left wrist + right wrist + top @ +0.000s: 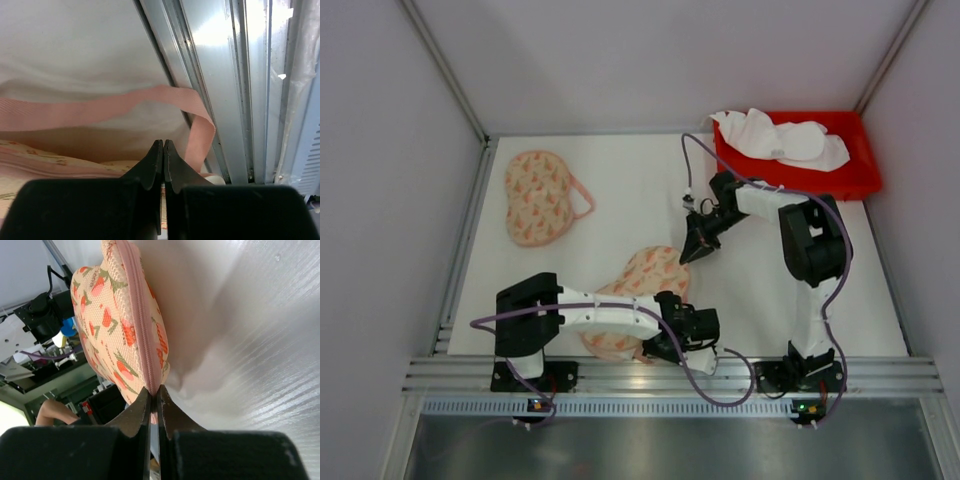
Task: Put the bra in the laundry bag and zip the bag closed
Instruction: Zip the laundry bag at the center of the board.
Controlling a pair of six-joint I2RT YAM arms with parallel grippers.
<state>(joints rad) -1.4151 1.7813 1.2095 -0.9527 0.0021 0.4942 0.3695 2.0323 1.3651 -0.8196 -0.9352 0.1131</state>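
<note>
Stretching from the right gripper (154, 388), clamped on its far zipper (142, 315) end, the laundry bag (645, 272) runs back to the left gripper (163, 142), whose jaws are pressed together.

From the top view, my left arm (605, 318) lies across the laundry bag (655, 270) and hides its middle and most of its lower end. In the left wrist view the pink strap (100, 107) runs off the left edge, and the left end effector (163, 145) covers the bag at lower left. In the right wrist view the bag's upper end is cut by the top edge. The right end effector (154, 390) pinches the zipper (141, 315) end, but I cannot tell whether it holds the pull or only fabric.
</note>
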